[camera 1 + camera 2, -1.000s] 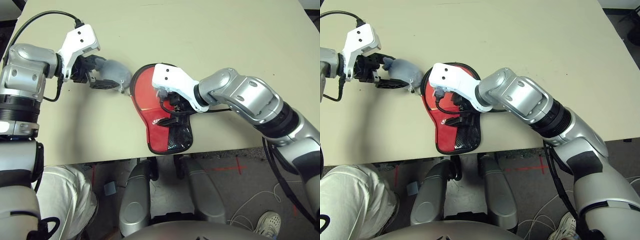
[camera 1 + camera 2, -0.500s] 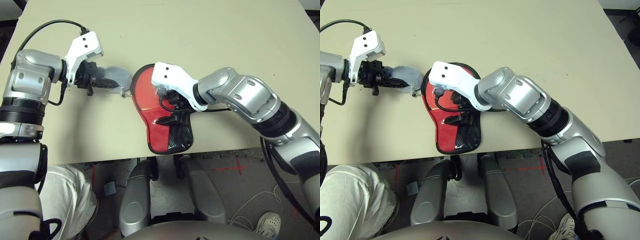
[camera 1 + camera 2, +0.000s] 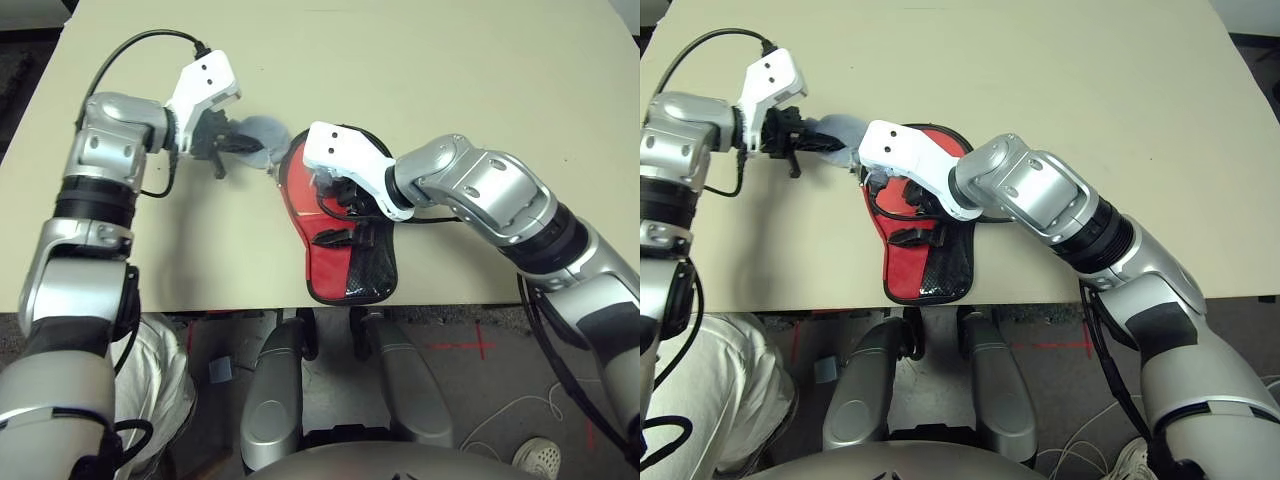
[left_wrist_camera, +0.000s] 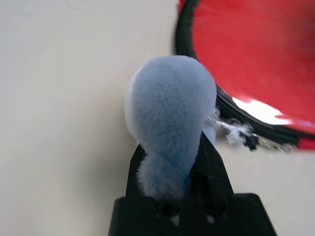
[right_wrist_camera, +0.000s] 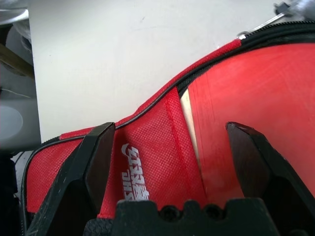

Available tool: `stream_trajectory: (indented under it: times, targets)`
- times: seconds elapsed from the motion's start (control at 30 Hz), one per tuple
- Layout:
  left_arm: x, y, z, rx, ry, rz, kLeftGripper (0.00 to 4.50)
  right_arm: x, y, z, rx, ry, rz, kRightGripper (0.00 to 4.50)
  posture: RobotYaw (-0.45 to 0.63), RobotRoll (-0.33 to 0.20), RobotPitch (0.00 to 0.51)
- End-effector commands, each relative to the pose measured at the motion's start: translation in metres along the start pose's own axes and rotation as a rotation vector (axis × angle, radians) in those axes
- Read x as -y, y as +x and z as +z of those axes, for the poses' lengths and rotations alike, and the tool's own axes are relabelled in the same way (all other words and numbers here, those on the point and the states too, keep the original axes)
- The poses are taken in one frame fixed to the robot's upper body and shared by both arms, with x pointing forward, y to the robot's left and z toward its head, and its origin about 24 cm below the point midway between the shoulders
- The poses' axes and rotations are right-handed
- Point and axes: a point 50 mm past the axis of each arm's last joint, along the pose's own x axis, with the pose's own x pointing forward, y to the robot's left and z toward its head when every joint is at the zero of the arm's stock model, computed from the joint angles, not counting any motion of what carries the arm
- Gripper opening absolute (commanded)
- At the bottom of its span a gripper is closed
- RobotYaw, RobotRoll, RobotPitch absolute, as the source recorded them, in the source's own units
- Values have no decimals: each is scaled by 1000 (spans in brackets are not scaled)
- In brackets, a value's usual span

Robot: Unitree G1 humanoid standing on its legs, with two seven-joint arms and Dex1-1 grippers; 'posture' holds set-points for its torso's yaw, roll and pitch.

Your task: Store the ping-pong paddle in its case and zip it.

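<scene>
The red fabric case (image 3: 330,272) lies near the table's front edge, its black mesh pocket (image 3: 370,272) toward me. Through its open zip edge I see the ping-pong paddle's red face (image 5: 246,93) and a strip of light wood (image 5: 189,123). My right gripper (image 3: 340,212) hovers open just above the case, one finger on each side of the white logo (image 5: 135,164), with nothing between them. Beside the case's round end, my left gripper (image 3: 236,142) is shut on a grey fuzzy pouch (image 4: 170,98), which touches the black zip trim (image 4: 231,110).
The beige table (image 3: 450,70) stretches bare behind and to the right. Its front edge (image 3: 200,310) runs just below the case. A person's white trousers (image 3: 150,370) show under the table at the left, and a shoe (image 3: 540,455) at the lower right.
My left gripper has carried the fuzzy pouch to the right, up against the case's round end. The case has shifted slightly right. The right gripper stays open over it.
</scene>
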Motion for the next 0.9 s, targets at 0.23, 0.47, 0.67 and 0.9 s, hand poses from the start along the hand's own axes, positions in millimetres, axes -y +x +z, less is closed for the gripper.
stream_trajectory:
  times: [0.23,0.47,0.67,0.9]
  targets:
    - [1,14,6,-6,24,-10,287,5,2,-7,-7,47,-21,4500,-86,0,356]
    - [2,11,2,-19,21,-21,287,25,-12,-1,19,77,-104,4500,-84,0,352]
    - [3,10,1,-21,20,-27,287,47,-27,3,10,161,-255,4500,-85,0,350]
    - [2,10,0,-30,18,-25,287,39,-34,5,-24,129,-201,4500,-96,0,351]
